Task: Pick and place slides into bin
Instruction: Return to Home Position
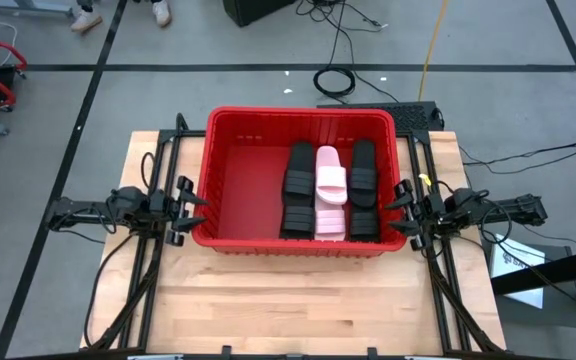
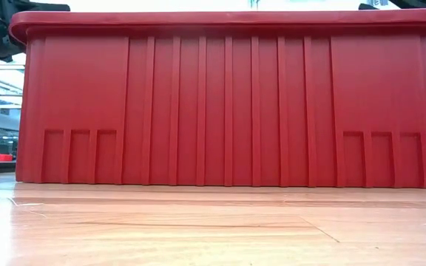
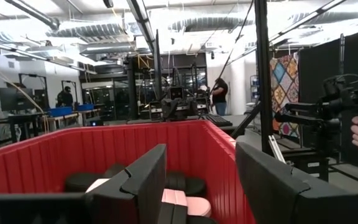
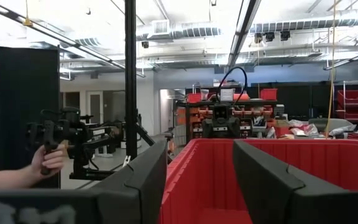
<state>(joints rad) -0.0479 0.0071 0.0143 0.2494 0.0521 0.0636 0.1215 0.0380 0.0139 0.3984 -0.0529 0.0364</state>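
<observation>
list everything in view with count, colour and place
bin: one, red, centre of the table
black slides: four, black, in the bin's right half, two outer rows
pink slides: two, pale pink, between the black rows
table: one, light wood, under the bin
cable coil: one, black, floor beyond the table
person's hands: two, each gripping a dark rig, off the table
left gripper: one, dark, open and empty, by the bin's left wall
right gripper: one, dark, open and empty, by the bin's right wall
</observation>
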